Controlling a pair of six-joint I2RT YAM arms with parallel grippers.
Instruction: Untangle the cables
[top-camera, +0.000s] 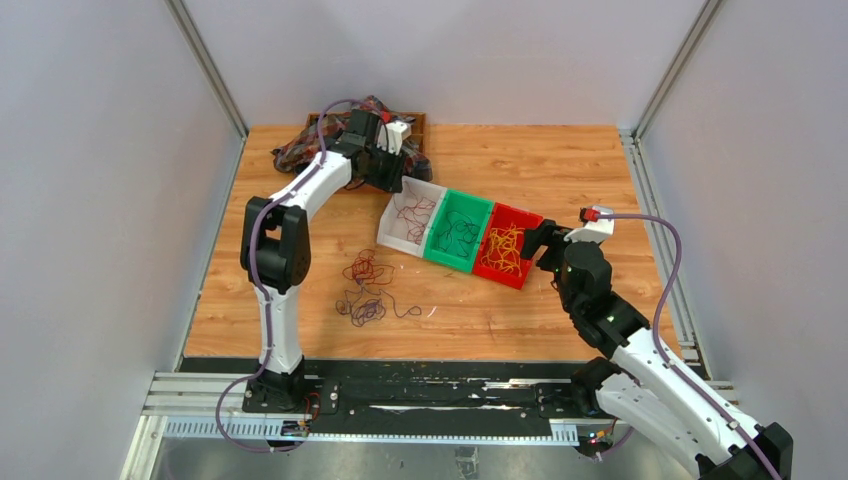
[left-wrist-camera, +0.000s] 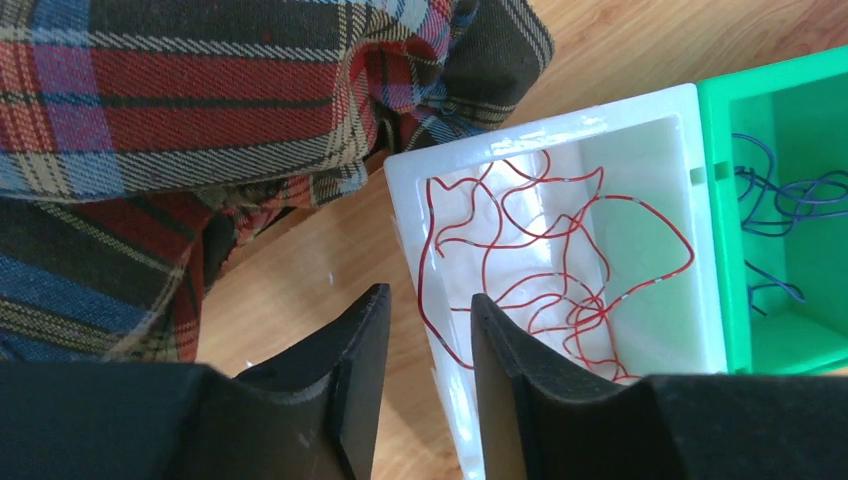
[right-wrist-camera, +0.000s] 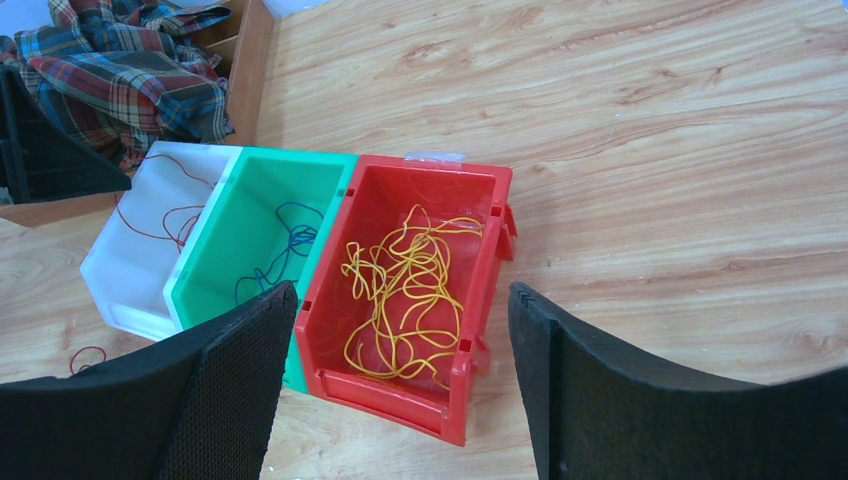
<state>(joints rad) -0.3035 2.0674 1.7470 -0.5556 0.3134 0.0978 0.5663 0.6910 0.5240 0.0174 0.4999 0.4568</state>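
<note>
A tangle of dark red and dark blue cables (top-camera: 365, 288) lies on the wooden table, left of centre. Sorted wires lie in three bins: red ones (left-wrist-camera: 560, 260) in the white bin (top-camera: 388, 222), blue ones (left-wrist-camera: 780, 200) in the green bin (top-camera: 441, 222), yellow ones (right-wrist-camera: 405, 270) in the red bin (top-camera: 524, 214). My left gripper (left-wrist-camera: 425, 300) hovers over the white bin's left wall, slightly open, with nothing gripped between its fingers. My right gripper (right-wrist-camera: 402, 290) is wide open and empty, above the near end of the red bin.
A plaid cloth (top-camera: 300, 145) is heaped over a wooden box (right-wrist-camera: 250, 60) at the back left, right next to the white bin. Grey walls enclose the table on three sides. A loose red loop (right-wrist-camera: 85, 358) lies on the wood near the white bin.
</note>
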